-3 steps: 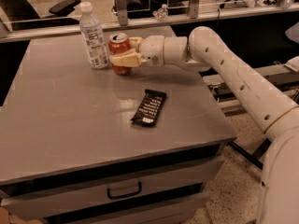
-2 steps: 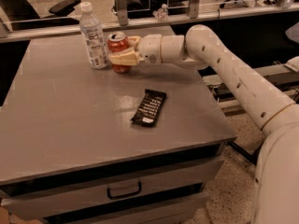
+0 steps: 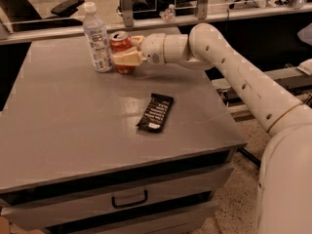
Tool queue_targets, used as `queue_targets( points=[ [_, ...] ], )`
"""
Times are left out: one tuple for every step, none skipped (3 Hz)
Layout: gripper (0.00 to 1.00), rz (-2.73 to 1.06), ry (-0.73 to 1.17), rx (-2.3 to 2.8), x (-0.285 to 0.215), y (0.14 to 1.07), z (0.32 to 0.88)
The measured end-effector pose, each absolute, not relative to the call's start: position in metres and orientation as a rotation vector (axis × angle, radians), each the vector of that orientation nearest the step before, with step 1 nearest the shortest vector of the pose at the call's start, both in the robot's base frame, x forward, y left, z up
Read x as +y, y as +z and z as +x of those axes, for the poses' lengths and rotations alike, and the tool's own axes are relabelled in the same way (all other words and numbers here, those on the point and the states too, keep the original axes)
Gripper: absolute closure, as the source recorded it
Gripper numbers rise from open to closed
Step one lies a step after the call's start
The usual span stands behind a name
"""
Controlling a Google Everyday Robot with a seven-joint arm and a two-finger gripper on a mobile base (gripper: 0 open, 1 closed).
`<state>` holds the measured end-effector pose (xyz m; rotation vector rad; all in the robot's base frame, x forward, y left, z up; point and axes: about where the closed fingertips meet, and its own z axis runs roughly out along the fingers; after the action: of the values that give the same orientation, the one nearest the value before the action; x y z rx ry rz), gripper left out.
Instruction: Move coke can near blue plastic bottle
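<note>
Grey and flat, the bench [image 3: 73, 126] fills most of the view, with a drawer and its dark handle [image 3: 129, 199] below the front edge and office chairs [image 3: 63, 6] past a rail at the back.

Near the far edge, left of centre, is the coke can [image 3: 119, 43]: short, red, upright, with a silver top and pull tab facing up. A little white lettering shows on its side, mostly hidden by my tool. My tool [image 3: 123, 49] is opening around the can across its middle, with one pale finger [image 3: 127, 58] over the front and the other behind the rim. My white arm reaches in from the right. I cannot tell whether the can's base rests on the bench or hangs just clear of it.

Just left of the can is the blue plastic bottle [image 3: 97, 40], a tall clear one with a white cap and a pale printed label, standing upright. Only a sliver of gap, if any, shows between them.

A dark snack bar wrapper [image 3: 156, 112] lies flat near the middle of the bench, well apart from both.

Compared with a second ago, the can and my tool sit slightly further left, closer to the bottle. The bottle and the wrapper are where they were.
</note>
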<state>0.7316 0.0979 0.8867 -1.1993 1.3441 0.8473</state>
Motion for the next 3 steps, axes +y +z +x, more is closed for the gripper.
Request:
queue_targets(
  points=[
    [0.18,-1.179,0.847,1.361,0.0998,0.8866,0.7352],
    [0.0,-1.154,0.853,1.383,0.0982,0.8848,0.7365],
    [0.0,-1.138,0.85,1.408,0.092,0.8816,0.7369]
  ],
)
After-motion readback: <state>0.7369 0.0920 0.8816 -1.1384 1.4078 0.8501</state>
